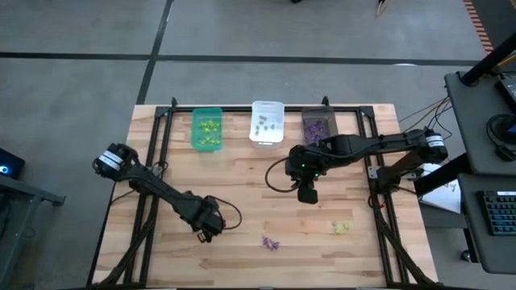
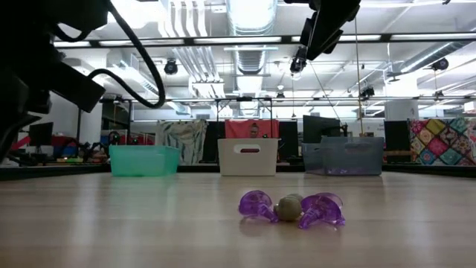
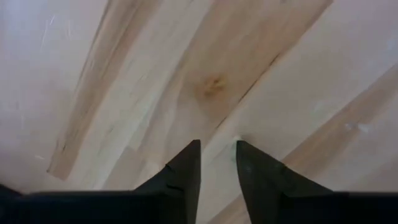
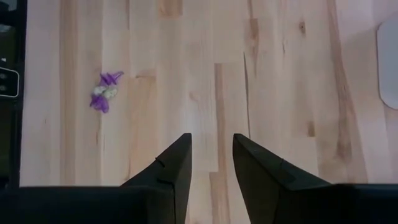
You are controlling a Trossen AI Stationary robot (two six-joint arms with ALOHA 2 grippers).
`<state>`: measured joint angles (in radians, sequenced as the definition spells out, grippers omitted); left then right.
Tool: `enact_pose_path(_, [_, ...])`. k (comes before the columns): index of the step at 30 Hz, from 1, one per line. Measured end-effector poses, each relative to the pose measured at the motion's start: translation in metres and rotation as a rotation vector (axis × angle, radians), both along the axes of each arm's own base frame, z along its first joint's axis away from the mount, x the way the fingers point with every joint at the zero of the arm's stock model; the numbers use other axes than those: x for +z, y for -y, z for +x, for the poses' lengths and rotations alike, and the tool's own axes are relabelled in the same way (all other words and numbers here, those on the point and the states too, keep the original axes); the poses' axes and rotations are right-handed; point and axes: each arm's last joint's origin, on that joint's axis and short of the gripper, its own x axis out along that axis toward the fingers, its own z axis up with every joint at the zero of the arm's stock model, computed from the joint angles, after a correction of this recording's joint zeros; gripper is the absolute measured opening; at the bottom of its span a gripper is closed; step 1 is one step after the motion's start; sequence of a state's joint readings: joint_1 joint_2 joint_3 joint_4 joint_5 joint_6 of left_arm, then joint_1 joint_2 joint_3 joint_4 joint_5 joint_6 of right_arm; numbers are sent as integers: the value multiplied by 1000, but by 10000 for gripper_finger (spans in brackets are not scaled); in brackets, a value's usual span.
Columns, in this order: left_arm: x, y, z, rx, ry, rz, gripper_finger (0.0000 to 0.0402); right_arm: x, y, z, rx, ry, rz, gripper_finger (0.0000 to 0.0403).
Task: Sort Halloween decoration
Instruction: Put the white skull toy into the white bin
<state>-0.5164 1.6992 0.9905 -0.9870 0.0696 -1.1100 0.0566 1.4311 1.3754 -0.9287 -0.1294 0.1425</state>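
Observation:
Two purple trinkets with a greyish one between them (image 2: 288, 208) lie in a small cluster (image 1: 270, 242) near the table's front edge, also seen in the right wrist view (image 4: 106, 92). Two yellow-green trinkets and a greyish one lie to their right. My left gripper (image 1: 203, 234) points down over bare wood, left of the purple cluster; its fingers (image 3: 217, 146) stand slightly apart with nothing between them. My right gripper (image 1: 307, 196) hovers high above the table's middle, open (image 4: 211, 137) and empty.
Three bins stand in a row at the far edge: green (image 1: 207, 129) with yellow-green trinkets, white (image 1: 267, 121) with greyish ones, dark grey (image 1: 318, 125) with purple ones. Black frame rails run along the table's sides. Bare wood lies between bins and loose trinkets.

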Motion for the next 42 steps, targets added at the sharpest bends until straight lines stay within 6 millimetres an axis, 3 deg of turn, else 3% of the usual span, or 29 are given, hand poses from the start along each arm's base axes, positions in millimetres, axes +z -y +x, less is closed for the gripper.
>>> enact_pose_path(9, [0,8,-2,3,15,-4,149,0,0,0,-3,2,2,102])
enact_pose_path(22, [-16,18,1,-26,14,-3,141,1,0,2,-5,23,5,100])
enact_pose_path(30, [-17,20,1,-36,13,-6,111,1,0,3,-6,27,5,99])
enact_pose_path(42, [-16,19,0,-80,15,-2,7,1,0,3,-6,27,5,97])
